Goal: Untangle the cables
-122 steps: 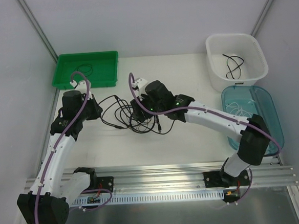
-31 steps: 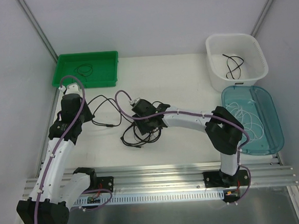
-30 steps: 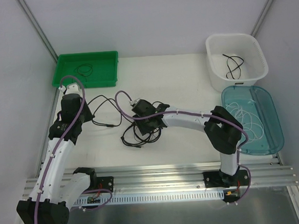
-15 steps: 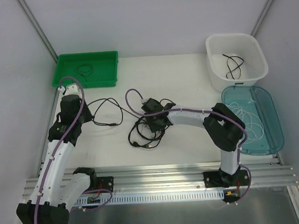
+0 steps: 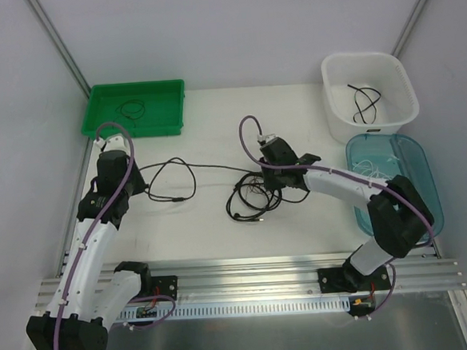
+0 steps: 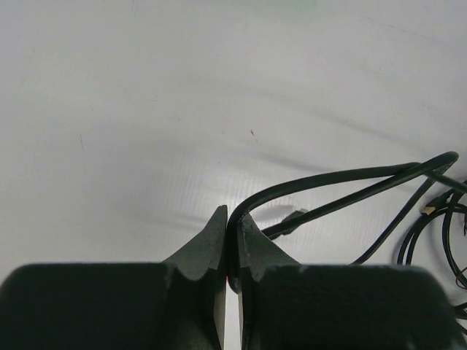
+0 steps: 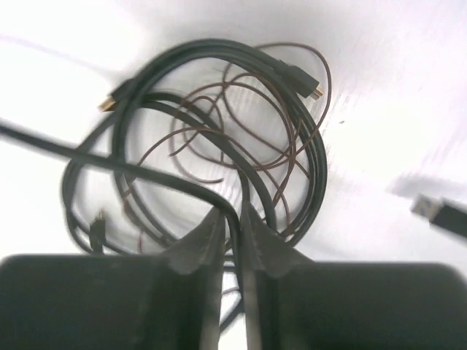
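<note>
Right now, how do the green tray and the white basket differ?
Green tray is shallow and rectangular, far left; white basket is deeper with rounded corners, far right. The tray's cable lies in a small round coil; the basket's cable is a loose bent loop. Both hold one black cable.

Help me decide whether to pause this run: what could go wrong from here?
1. Both the left gripper and right gripper are shut on what seems the same black cable; pulling apart may cinch the coil rather than free it.
2. A thin brown cord threads through that coil and could get dragged or strained.
3. The left grip is only at the fingertips, so the cable may slip out.
</note>
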`<action>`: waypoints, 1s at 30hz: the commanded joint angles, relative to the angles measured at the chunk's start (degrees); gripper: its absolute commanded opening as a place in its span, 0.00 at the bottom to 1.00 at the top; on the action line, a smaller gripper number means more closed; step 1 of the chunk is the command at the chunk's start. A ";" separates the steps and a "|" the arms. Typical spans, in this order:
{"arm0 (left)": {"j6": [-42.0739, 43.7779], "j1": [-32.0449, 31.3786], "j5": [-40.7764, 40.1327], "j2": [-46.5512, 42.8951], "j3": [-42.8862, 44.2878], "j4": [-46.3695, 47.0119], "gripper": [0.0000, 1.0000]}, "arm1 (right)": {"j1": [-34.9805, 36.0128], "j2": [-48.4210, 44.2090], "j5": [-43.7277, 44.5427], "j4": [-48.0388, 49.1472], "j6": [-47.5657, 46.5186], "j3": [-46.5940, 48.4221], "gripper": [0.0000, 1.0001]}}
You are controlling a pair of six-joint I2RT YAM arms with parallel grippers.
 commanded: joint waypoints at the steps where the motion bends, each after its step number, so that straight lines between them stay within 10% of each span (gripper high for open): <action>1: -0.32 1.25 -2.65 0.86 1.47 3.38 0.00 | -1.08 -6.78 1.59 -6.82 -2.30 0.49 0.10; 11: 0.82 1.25 6.76 6.58 2.62 2.94 0.00 | 0.51 -19.45 -5.87 -13.77 -7.05 18.85 0.01; 17: 1.53 1.34 12.55 7.81 3.14 2.94 0.03 | 0.59 -26.22 -26.52 6.06 -3.54 16.60 0.04; 30: 2.14 1.25 22.94 8.51 3.41 4.26 0.16 | 6.22 -12.88 -24.18 24.38 6.66 7.78 0.01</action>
